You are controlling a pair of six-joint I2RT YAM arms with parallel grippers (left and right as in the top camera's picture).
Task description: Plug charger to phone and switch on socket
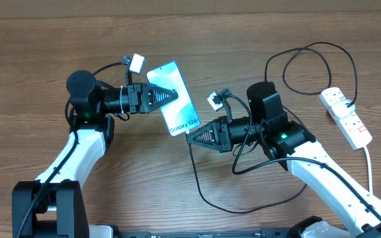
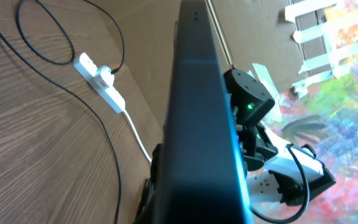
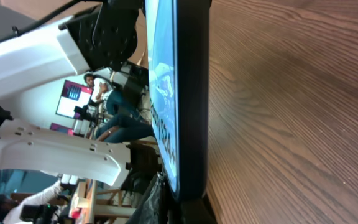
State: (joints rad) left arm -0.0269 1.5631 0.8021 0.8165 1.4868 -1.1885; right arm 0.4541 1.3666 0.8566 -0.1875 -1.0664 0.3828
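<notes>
The left gripper [image 1: 174, 96], clenched on the slim blue-screened phone [image 1: 183, 114], should brace it as the right gripper [image 1: 191, 137], pinching the thin black charger cable [image 1: 193, 165], aligns squarely

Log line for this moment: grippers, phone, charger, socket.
left gripper: shut on phone | right gripper: shut on charger, at phone's Galaxy-text end | tip seated: cannot tell | socket: charger plugged in, no gripper near
</notes>
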